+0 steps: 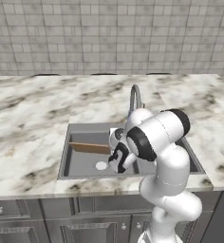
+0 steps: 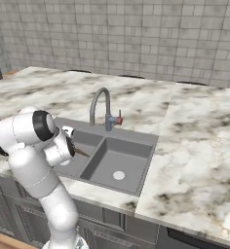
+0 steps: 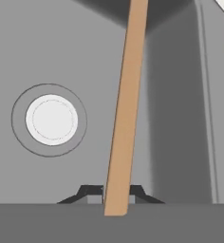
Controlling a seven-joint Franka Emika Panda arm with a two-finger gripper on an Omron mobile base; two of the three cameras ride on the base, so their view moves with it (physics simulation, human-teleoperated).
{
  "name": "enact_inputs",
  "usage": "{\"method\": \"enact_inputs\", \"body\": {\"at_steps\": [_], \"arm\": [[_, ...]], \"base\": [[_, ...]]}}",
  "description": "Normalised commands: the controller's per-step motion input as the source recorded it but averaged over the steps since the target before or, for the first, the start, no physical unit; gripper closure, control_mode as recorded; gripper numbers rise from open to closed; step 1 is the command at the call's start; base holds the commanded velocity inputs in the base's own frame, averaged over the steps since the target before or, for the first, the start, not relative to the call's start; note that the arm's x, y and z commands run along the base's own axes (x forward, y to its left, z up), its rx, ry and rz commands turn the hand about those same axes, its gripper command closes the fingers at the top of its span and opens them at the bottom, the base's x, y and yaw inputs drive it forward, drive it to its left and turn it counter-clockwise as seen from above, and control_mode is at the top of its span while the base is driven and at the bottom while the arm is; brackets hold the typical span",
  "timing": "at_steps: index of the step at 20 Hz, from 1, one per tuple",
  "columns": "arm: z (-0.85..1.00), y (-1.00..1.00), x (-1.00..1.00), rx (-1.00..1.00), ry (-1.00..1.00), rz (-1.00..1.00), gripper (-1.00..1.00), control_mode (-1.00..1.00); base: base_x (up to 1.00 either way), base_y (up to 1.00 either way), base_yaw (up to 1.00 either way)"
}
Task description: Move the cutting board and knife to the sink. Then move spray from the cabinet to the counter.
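Clamping one cutting board (image 3: 126, 109) edge-on, the claw (image 3: 116, 193) hangs over one sink (image 3: 47, 47) (single round drain (image 3: 51, 119))

Light-brown wooden cutting board (image 3: 126, 109) seen edge-on, standing on its thin side inside the grey steel sink (image 1: 80, 163), running across the basin above the floor near the round pale drain (image 3: 51, 119). In the left base view, visible as a slim brown strip (image 1: 90, 148) slanting across the basin's back part. White marble-look counter (image 1: 28, 123) with grey-brown veining all round the sink.
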Motion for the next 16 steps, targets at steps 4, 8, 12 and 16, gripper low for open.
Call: {"method": "enact_inputs", "body": {"at_steps": [4,8,12,16], "arm": [[-0.54,0.11,-0.72,0.00,0.00,0.00,1.00,-1.00],[-0.40,0.21,-0.50,0.01,0.01,0.00,-1.00,-1.00],[-0.05,0.06,-0.04,0.06,0.02,0.00,-1.00,-1.00],[0.08,0.00,-0.30,0.14,0.03,0.00,-1.00,-1.00]], "base": [[0.00,0.00,0.00],[0.00,0.00,0.00],[0.00,0.00,0.00],[0.00,0.00,0.00]]}}
